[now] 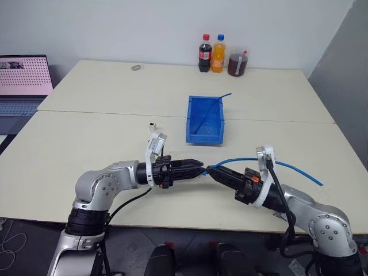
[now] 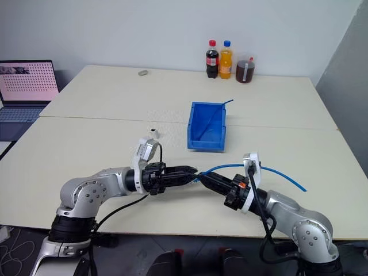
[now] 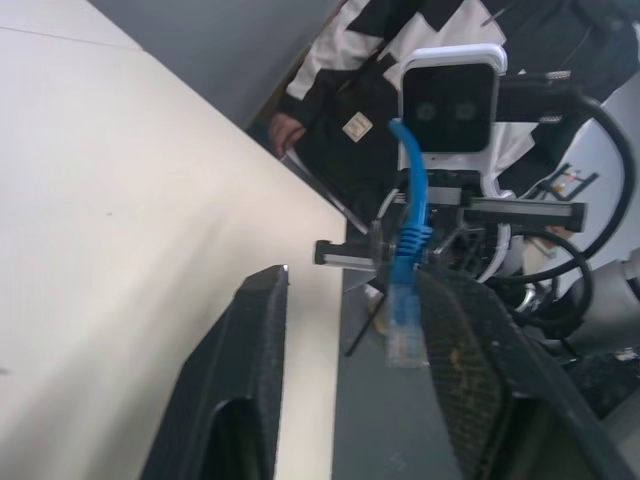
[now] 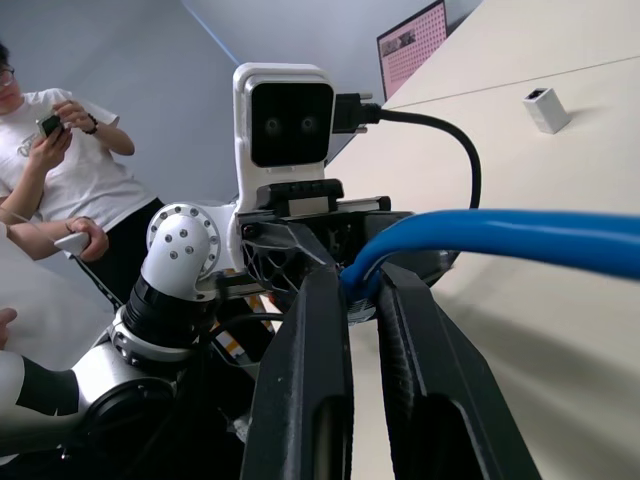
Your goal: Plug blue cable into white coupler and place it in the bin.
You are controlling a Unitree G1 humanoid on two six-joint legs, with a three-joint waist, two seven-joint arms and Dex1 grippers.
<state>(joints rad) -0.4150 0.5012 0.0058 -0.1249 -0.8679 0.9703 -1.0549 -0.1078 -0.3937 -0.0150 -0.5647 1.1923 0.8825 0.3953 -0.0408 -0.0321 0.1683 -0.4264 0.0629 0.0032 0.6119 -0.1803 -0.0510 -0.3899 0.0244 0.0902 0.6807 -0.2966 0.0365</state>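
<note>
Two pale cream tables (image 1: 103, 144) stand pushed together before a plain light wall. Taking the bin (image 1: 205, 119) as the landmark: behind it at the far edge stand a cola bottle (image 1: 204, 53), an orange soda bottle (image 1: 218, 53) and a jar of dark liquid (image 1: 237, 64); far off to its left sits an open laptop (image 1: 23, 80); a person in a white T-shirt (image 4: 60, 150) stands beyond the left arm.

On the near side of the bin, the two grippers meet tip to tip. The right gripper (image 4: 362, 290) is clamped on the blue cable (image 1: 287, 167) close to its plug, and the cable trails off to the right across the table. The left gripper (image 3: 350, 300) has its fingers parted, the clear plug hanging between them. The white coupler (image 1: 152, 124) stands upright on the table, left of the bin, apart from both grippers.

Inside the bin lies a thin darker blue wire (image 1: 215, 106), one end poking over the back rim.
</note>
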